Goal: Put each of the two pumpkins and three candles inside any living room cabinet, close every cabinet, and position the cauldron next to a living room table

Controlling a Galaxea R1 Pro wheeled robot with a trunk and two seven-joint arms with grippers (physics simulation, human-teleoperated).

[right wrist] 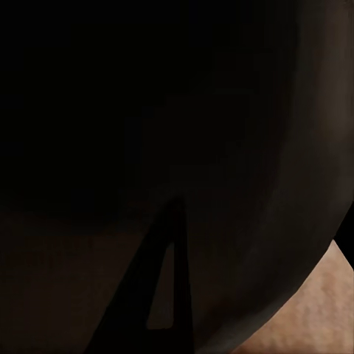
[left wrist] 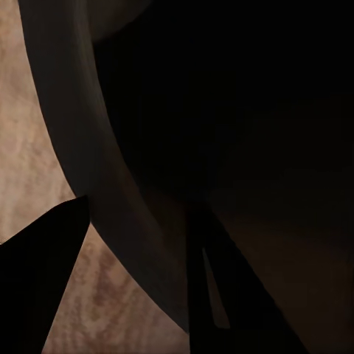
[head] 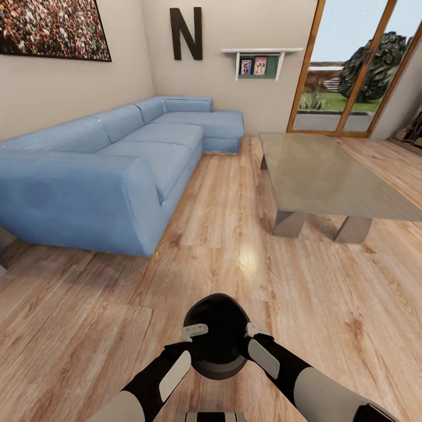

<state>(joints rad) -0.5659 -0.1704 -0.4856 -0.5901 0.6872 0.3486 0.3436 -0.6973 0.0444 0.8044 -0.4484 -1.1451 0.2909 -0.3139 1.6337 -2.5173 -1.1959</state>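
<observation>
Where both claws meet, cauldron (head: 215, 337) dark, fingertips hidden.

I read one sign: a big dark letter "N" (head: 186, 33) on the wall (head: 234, 23) above the sofa (head: 117, 158). I can make out no other text.

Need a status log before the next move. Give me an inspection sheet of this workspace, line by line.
Surface: wood floor, bare around the robot.
Job's things: black cauldron held between both arms, low in front of the robot; grey table ahead to the right, well apart from it.
Clutter: nothing seen.
Grippers: left gripper and right gripper press against the cauldron's sides; jaw state unclear.
Cables: nothing seen.
Surroundings: blue sofa, letter N, wall shelf, glass doors.
</observation>
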